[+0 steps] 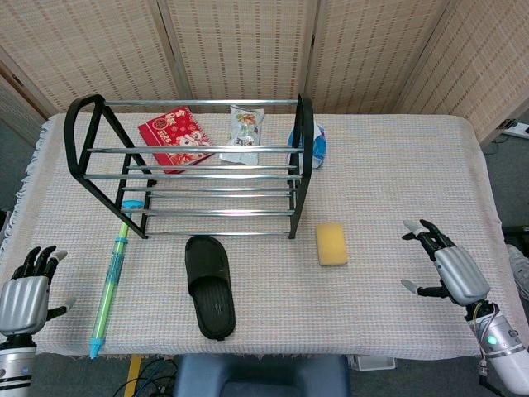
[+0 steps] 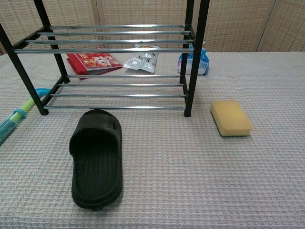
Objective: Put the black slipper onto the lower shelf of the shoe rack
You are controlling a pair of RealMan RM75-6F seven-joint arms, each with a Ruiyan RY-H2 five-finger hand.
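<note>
A black slipper (image 1: pixel 210 284) (image 2: pixel 96 157) lies flat on the tablecloth, toe toward the shoe rack (image 1: pixel 190 169) (image 2: pixel 114 52), just in front of its lower shelf (image 2: pixel 119 95). The rack is black-framed with chrome bars and both shelves hold nothing. My left hand (image 1: pixel 25 294) hovers at the table's near left corner, fingers apart, holding nothing. My right hand (image 1: pixel 446 266) is at the near right, fingers spread, also holding nothing. Neither hand shows in the chest view.
A yellow sponge (image 1: pixel 331 243) (image 2: pixel 231 118) lies right of the rack. A green and blue stick (image 1: pixel 110 285) lies left of the slipper. Behind the rack are a red booklet (image 1: pixel 175 137), a snack packet (image 1: pixel 245 132) and a blue-white pouch (image 1: pixel 317 146).
</note>
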